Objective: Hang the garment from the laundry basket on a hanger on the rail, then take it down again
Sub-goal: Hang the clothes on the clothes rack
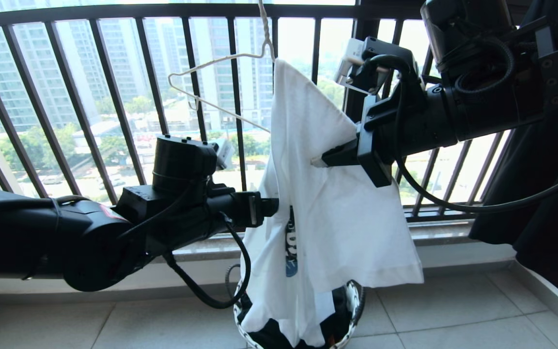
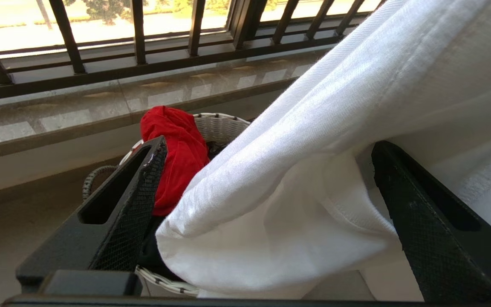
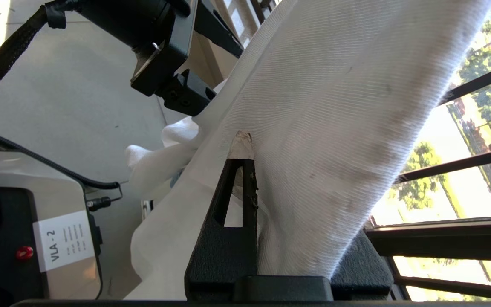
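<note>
Basket (image 2: 222, 125) w/ red cloth (image 2: 177, 149); right fingers (image 3: 245, 179) pinch T-shirt (image 1: 337, 218), left fingers (image 2: 143, 192) wide.

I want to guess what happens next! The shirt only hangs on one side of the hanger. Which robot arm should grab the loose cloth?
Probably the left. Its left gripper is open with the T-shirt between its fingers, below the hanger. The right gripper is already pinching the cloth.

Left arm (image 1: 90, 228) level, jaws spread wide; right arm (image 1: 453, 111) raised, jaws pinched.
</note>
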Available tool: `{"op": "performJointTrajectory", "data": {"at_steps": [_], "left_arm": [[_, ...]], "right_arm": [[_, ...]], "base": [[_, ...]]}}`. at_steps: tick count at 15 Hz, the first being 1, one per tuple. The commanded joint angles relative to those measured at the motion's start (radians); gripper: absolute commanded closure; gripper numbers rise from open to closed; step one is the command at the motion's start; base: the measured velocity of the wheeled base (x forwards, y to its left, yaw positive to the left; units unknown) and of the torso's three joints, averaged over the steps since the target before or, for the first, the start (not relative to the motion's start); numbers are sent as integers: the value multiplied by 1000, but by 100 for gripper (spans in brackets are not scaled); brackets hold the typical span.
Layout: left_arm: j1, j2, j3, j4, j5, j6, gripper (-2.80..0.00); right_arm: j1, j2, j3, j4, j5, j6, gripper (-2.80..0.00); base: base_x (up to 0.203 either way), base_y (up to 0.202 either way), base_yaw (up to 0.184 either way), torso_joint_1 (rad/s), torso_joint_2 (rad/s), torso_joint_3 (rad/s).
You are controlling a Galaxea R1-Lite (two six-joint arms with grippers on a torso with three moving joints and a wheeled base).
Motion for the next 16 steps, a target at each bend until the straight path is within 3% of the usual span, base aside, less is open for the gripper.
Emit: {"op": "performJointTrajectory", "data": {"at_steps": [1, 3, 10, 14, 16], "left_arm": [[2, -30, 35, -40, -13, 23, -280], [15, -60, 49, -44, -19, 59, -280], [24, -159, 65, -55, -68, 53, -280], [24, -118, 104, -223, -69, 43, -280], [23, -102, 106, -233, -70, 43, -280]], "right_arm": [[-1, 5, -6, 4, 2, -4, 0], [-11, 5, -8, 4, 2, -4, 0], [-22, 8, -8, 6, 2, -4, 0], [-5, 5, 1, 6, 2, -4, 0], [10, 3, 3, 6, 2, -4, 0]], "base": [[0, 0, 0, 0, 0, 0], [0, 0, 0, 0, 0, 0], [0, 0, 0, 0, 0, 0], [0, 0, 0, 0, 0, 0], [0, 0, 0, 0, 0, 0]]}}
